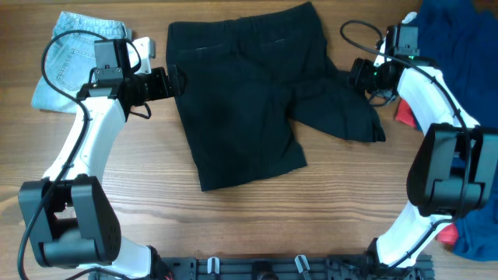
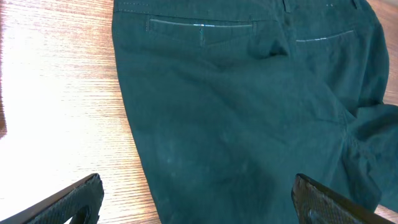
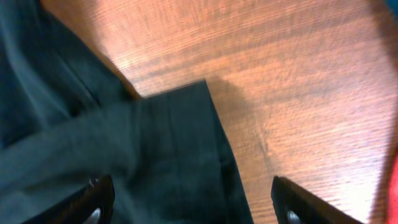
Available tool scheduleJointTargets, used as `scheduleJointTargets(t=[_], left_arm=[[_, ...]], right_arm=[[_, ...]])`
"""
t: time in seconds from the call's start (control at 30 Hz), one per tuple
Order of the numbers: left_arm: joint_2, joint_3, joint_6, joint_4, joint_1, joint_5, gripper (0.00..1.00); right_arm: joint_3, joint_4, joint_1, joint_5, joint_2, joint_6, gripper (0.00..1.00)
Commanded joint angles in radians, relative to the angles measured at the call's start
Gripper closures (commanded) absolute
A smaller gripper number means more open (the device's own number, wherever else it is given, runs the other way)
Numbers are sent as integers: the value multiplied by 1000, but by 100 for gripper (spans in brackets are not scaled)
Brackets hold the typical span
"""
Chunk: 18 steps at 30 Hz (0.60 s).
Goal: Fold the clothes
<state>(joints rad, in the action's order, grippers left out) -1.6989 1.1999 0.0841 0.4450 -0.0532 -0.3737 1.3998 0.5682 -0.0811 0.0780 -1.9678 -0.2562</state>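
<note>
Wood-grain worktop [image 1: 117, 187] seen from above. A pair of black shorts [image 1: 233, 117] is spread across its middle, back pockets up, with the waistband on the far side from the arm bases. One leg lies flat. The other is splayed sideways and rumpled.

My left end effector [image 1: 173, 81] sits at the shorts' left edge, just below the waistband, with its jaws wide apart and empty. My right end effector [image 1: 359, 75] is over the rumpled leg's hem [image 3: 186, 112]; its jaws are also apart and not clamped on cloth.

Folded light-blue denim shorts [image 1: 78, 58] lie beyond the black shorts' left side, and a blue cloth heap [image 1: 459, 47] lies off their right.

I judge the black shorts light, limp and not slippery. They would sag and drag on the wood, so I would pinch doubled seams: a waistband corner and the hem corner.
</note>
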Motion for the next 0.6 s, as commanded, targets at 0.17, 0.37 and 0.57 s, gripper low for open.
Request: scheduleJointTargets(t=[0.17,0.37,0.57], left_arm=[[-2,5,2,3,3,14,2],[-2,5,2,12,3,29,3],[69,5,3,67,-9,82,4]], right_arm=[[-41,-262,2,116,-133,43,25],[-39,-280,1,113,-141,47,82],[-27,-163,-6,97,46,45,96]])
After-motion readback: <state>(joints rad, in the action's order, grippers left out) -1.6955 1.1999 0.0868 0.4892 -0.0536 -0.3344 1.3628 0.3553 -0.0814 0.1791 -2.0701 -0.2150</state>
